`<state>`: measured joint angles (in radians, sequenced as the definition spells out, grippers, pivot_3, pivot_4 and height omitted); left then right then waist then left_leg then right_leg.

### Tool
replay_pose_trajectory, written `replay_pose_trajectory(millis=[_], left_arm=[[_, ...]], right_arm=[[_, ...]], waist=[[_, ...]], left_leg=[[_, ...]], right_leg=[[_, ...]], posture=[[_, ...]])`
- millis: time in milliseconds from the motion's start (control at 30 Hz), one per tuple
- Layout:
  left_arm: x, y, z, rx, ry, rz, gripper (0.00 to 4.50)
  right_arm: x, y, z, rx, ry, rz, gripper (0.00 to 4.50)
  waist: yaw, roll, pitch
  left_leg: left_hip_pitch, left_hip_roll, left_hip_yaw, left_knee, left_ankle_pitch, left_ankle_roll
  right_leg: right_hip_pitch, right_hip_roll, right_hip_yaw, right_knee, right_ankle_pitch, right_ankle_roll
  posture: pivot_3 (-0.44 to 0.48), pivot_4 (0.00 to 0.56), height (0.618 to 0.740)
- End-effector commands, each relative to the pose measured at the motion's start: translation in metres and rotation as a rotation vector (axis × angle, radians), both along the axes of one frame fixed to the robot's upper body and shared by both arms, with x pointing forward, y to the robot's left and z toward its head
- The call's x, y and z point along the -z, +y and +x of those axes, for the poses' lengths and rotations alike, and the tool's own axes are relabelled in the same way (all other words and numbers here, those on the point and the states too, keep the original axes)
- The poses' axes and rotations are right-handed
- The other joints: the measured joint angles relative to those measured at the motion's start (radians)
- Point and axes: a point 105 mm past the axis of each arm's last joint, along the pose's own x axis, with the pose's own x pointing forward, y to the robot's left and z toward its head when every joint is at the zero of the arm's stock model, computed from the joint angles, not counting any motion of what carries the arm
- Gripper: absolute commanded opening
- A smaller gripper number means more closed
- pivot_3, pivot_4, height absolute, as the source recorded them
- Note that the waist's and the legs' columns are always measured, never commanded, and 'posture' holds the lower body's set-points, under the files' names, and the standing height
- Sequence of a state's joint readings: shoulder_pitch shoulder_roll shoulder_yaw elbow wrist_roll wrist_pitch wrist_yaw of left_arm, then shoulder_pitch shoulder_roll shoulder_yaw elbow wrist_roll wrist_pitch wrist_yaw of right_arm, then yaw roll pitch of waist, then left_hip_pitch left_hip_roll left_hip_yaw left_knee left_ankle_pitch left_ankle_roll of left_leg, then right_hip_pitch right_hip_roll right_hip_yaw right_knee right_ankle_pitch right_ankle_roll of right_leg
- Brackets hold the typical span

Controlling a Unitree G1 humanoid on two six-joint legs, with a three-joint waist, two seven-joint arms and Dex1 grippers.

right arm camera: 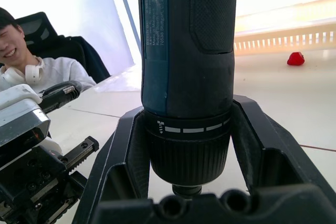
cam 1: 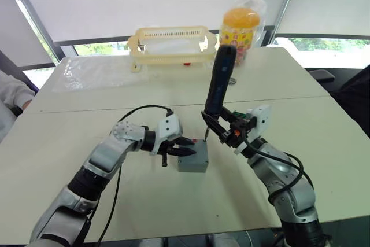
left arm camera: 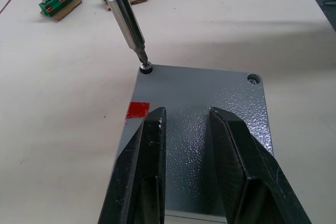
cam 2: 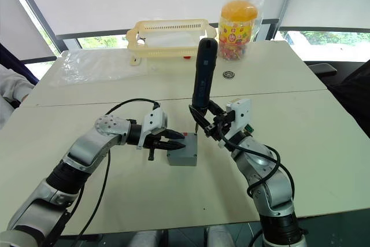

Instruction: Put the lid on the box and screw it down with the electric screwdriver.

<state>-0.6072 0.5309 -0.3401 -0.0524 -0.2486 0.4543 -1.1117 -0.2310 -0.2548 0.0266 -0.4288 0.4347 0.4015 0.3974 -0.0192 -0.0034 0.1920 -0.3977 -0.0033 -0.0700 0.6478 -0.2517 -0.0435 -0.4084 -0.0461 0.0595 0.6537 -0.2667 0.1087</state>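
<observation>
The grey box stands on the table with the lid lying flat on top, a red mark near one edge. My left gripper is open, and both black fingers lie on the lid with nothing between them. The electric screwdriver stands nearly upright over the box's far corner, with my right gripper shut on its lower end. Its metal bit touches a screw in one lid corner. A second screw sits in the neighbouring corner.
Two green bit strips lie on the table beyond the box. At the far edge stand a yellow basket and a candy jar, with a clear plastic sheet to the left. A person sits at the table's left side.
</observation>
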Motion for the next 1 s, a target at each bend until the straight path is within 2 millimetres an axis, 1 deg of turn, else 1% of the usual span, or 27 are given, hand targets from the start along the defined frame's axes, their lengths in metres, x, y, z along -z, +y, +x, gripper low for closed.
replay_pose_trajectory(millis=[33,133,267,400,533,700,800,1000], left_arm=[[0.015,0.005,-0.001,-0.021,0.045,0.055,1.25],[0.015,0.005,-0.001,-0.021,0.045,0.054,1.25],[0.016,0.005,0.000,-0.022,0.046,0.054,1.25],[0.015,0.005,0.000,-0.024,0.045,0.054,1.25],[0.016,0.006,0.000,-0.026,0.045,0.054,1.25],[0.015,0.006,0.000,-0.027,0.042,0.053,1.25],[0.016,0.005,-0.001,-0.026,0.040,0.055,1.25],[0.016,0.005,-0.002,-0.024,0.039,0.056,1.25]], right_arm=[[-0.007,0.006,-0.005,-0.015,-0.057,0.000,1.77],[-0.001,0.012,-0.008,-0.033,-0.049,-0.013,1.77],[0.012,0.016,-0.009,-0.046,-0.031,-0.038,1.77],[0.020,0.013,-0.008,-0.037,-0.011,-0.054,1.77],[0.037,0.008,-0.007,-0.017,0.026,-0.114,1.77],[0.052,0.004,-0.003,0.009,0.054,-0.185,1.77],[0.053,0.004,-0.003,0.008,0.065,-0.176,1.77],[0.056,0.003,-0.003,0.006,0.095,-0.153,1.77]], waist=[[0.000,0.000,0.000],[0.000,0.000,0.000],[0.000,-0.001,-0.001],[0.000,-0.002,-0.001],[0.000,-0.004,-0.004],[0.000,-0.006,-0.008],[0.002,-0.006,-0.011],[0.002,-0.007,-0.017]], left_leg=[[0.000,0.000,0.000,0.000,0.000,0.000],[0.000,0.000,0.000,0.000,0.000,0.000],[0.002,0.000,0.000,-0.001,0.000,0.000],[0.005,0.000,0.000,-0.002,0.000,0.000],[0.005,0.000,0.000,-0.002,0.000,0.000],[0.007,0.000,0.000,-0.002,0.000,0.000],[0.008,0.000,-0.001,-0.002,0.000,0.000],[0.008,0.000,-0.003,-0.002,0.000,0.000]], right_leg=[[0.000,0.000,0.000,0.000,0.000,0.000],[0.000,0.000,0.000,0.000,0.000,0.000],[0.002,0.000,0.000,-0.001,0.000,0.000],[0.005,0.000,0.000,-0.002,0.000,0.000],[0.005,0.000,0.000,-0.002,0.000,0.000],[0.007,0.000,0.000,-0.003,0.000,0.000],[0.010,0.000,-0.001,-0.005,-0.002,-0.003],[0.012,0.000,-0.003,-0.006,-0.002,-0.003]], posture=[[0.000,0.150,0.740],[0.000,0.150,0.740],[0.000,0.150,0.740],[0.000,0.150,0.740],[0.000,0.150,0.740],[0.000,0.150,0.740],[0.000,0.150,0.740],[0.000,0.150,0.740]])
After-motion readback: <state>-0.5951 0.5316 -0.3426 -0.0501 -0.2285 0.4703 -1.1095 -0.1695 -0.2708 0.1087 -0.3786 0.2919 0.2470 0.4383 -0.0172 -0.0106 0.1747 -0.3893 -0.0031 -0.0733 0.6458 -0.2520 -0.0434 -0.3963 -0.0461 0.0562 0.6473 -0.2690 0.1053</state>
